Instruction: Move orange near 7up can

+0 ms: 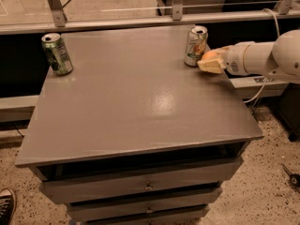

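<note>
The 7up can (196, 46), pale silvery with green and red markings, stands upright at the table's far right. The orange (209, 56) shows as a small orange patch between the pale fingers of my gripper (209, 62), right beside the can's right side. The gripper is opening around the orange, low over the table's right edge. My white arm (262, 57) reaches in from the right.
A darker green can (57, 54) stands upright at the table's far left corner. The grey table (136, 102) sits on a cabinet with drawers (147, 186). A glass railing (140, 13) runs behind it. A shoe (5, 205) shows at the bottom left.
</note>
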Controlling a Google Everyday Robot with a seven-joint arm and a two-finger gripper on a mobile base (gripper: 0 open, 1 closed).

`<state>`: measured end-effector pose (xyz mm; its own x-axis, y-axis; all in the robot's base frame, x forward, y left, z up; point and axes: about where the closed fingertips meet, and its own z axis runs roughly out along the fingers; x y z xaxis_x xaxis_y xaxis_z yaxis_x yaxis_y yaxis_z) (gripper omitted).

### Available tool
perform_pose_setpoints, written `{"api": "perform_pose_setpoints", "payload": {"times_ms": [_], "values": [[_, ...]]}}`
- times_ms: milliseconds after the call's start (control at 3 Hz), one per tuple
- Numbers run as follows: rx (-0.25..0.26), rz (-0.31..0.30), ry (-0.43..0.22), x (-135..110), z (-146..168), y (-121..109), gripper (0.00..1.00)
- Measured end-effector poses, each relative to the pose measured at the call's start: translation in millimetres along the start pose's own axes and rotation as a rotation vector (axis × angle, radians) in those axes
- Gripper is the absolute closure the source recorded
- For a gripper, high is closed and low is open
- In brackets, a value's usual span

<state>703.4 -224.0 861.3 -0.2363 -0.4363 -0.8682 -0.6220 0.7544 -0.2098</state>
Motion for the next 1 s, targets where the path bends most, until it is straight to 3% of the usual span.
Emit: {"api": "perform_pose_setpoints", "payload": {"times_ms": [333,667,1000], "values": [[-0.029,0.017,0.009,3.2,15.3,2.4,0.09],[-0.052,0.02,0.019,4.1,22.8,6.2,0.0],[-0.068,0.014,0.03,1.6,21.3,11.5,0.0]]}}
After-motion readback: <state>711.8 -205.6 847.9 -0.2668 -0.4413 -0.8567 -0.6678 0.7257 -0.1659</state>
